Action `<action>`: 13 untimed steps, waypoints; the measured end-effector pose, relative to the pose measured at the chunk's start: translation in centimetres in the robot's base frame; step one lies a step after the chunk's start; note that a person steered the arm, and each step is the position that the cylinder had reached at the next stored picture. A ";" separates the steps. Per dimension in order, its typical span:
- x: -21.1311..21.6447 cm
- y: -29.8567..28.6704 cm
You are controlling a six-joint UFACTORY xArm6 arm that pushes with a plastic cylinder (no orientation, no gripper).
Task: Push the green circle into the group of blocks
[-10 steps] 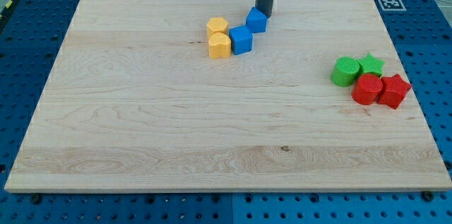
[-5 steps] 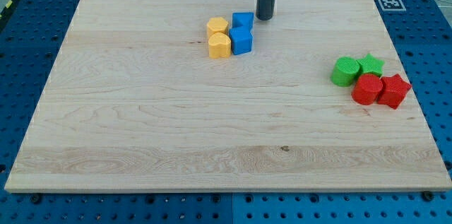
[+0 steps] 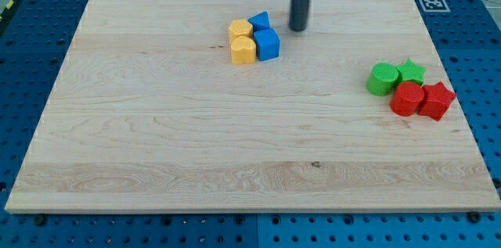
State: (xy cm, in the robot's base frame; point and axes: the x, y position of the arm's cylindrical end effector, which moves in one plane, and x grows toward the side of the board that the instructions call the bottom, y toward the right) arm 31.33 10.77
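One dark rod upright, my tip (image 3: pixel 299 29) beside the blue blocks; round green circle block (image 3: pixel 382 79) well apart, rightward; no jaws.

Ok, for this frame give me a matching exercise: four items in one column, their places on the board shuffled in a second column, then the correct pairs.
Items
1. green circle
2. red star
3. my tip
4. yellow blocks

Places
A. view's left edge of the top cluster
B. view's left end of the right-hand cluster
C. just right of the blue blocks, apart from them
D. farthest to the view's right

Pairs: 1-B, 2-D, 3-C, 4-A
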 end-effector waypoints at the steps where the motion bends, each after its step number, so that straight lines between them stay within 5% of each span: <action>1: -0.1 6.3; 5: 1.4 23.8; 7: 2.8 23.8; 9: 11.5 23.4; 13: 12.9 21.9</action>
State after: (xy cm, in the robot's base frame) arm 44.21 32.66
